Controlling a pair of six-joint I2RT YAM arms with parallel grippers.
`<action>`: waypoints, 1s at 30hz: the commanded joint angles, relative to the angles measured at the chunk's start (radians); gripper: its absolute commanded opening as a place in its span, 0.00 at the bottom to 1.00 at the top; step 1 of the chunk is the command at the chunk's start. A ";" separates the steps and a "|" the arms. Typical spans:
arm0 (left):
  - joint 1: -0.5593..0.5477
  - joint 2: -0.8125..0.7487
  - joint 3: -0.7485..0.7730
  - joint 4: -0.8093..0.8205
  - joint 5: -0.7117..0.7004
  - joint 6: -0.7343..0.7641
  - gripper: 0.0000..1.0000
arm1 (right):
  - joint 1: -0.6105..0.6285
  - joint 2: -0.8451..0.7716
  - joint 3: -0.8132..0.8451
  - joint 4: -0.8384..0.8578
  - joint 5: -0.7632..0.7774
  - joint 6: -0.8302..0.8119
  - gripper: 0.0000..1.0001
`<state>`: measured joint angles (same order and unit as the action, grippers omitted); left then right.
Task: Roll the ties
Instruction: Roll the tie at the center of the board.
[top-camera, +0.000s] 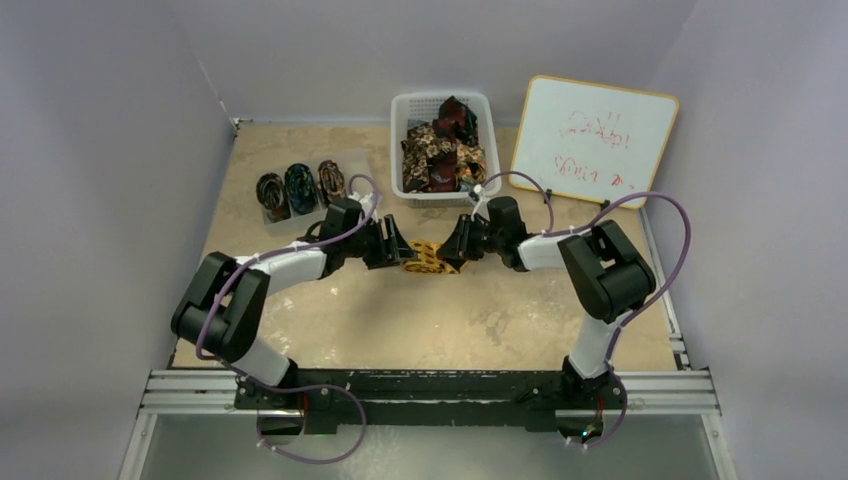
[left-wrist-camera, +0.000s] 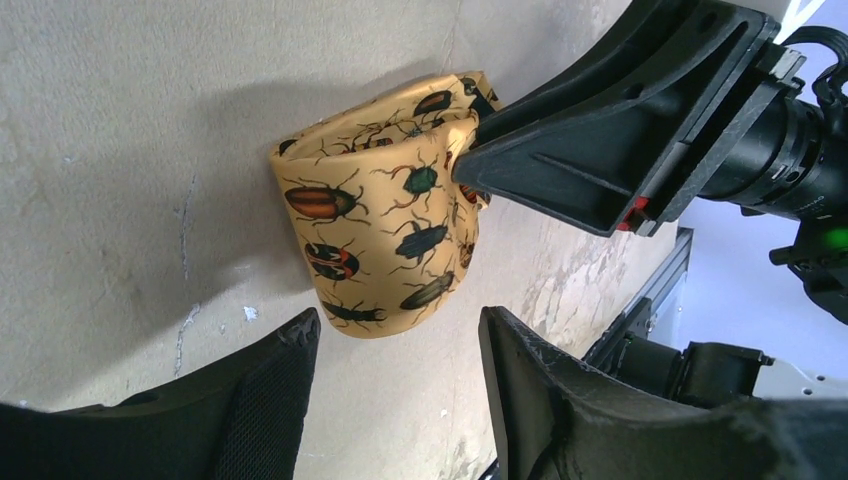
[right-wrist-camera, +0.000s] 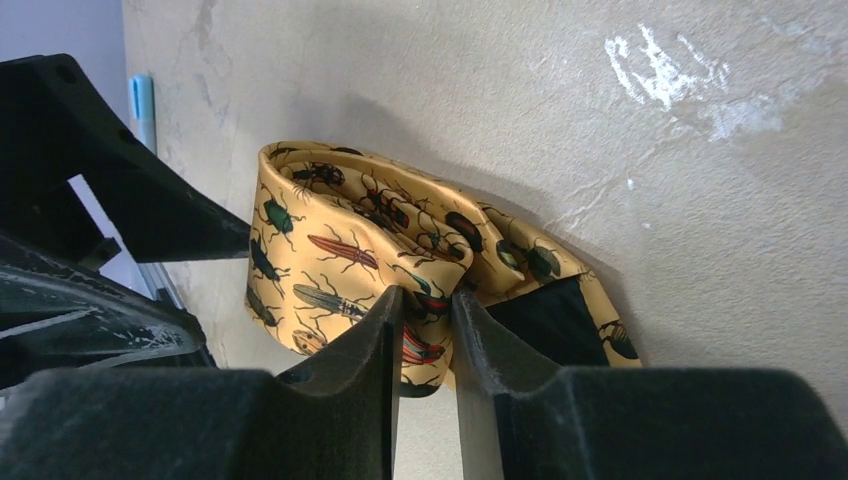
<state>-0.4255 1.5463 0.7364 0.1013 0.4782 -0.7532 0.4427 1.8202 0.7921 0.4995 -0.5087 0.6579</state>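
Ties (top-camera: 440, 150) are sitting heaped in the basket (top-camera: 440, 97) at top centre of the overhead view. Three rolls (top-camera: 300, 187) are standing in a row at upper left on the counter (top-camera: 400, 330). The yellow beetle-print tie (top-camera: 428, 260) is lying mid-frame, loosely coiled, right between the two arms.

The right pincer (right-wrist-camera: 428, 320) is coming in from the right side of the overhead view and is pinching a fold of the tie. Its fingers (right-wrist-camera: 370, 340) are pressing nearly together with fabric showing in the narrow gap. The left pincer (left-wrist-camera: 400, 385) is facing it from the left with its fingers spread. The coil's rounded end is sitting just ahead of that gap, and I'm not seeing any contact with it.

I'm calling this a roll only half formed. The coil is looking slack and wide, and a flap with dark lining is hanging free at lower right in the right wrist view.

Now the dangers. That pinch is holding only a thin fold near the edge, so a tug could let slick fabric slide out and the coil spring open. If the left pincer squeezes the loop from outside, it could flatten it instead of tightening it. The two pincers are also working very near each other, so a careless push could knock finger against finger. And that free flap could drag on the counter and unwind the roll.
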 joint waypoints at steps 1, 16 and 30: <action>0.008 0.026 -0.031 0.157 0.033 -0.054 0.58 | -0.023 0.035 0.008 0.009 -0.043 -0.030 0.25; 0.004 0.166 -0.094 0.356 0.075 -0.230 0.59 | -0.025 0.047 -0.058 0.054 -0.040 -0.032 0.22; -0.064 0.179 -0.001 0.225 -0.035 -0.202 0.54 | -0.025 0.005 -0.119 0.097 -0.048 -0.008 0.20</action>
<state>-0.4793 1.7432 0.7017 0.3576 0.4870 -0.9817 0.4133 1.8446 0.6910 0.6632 -0.5655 0.6666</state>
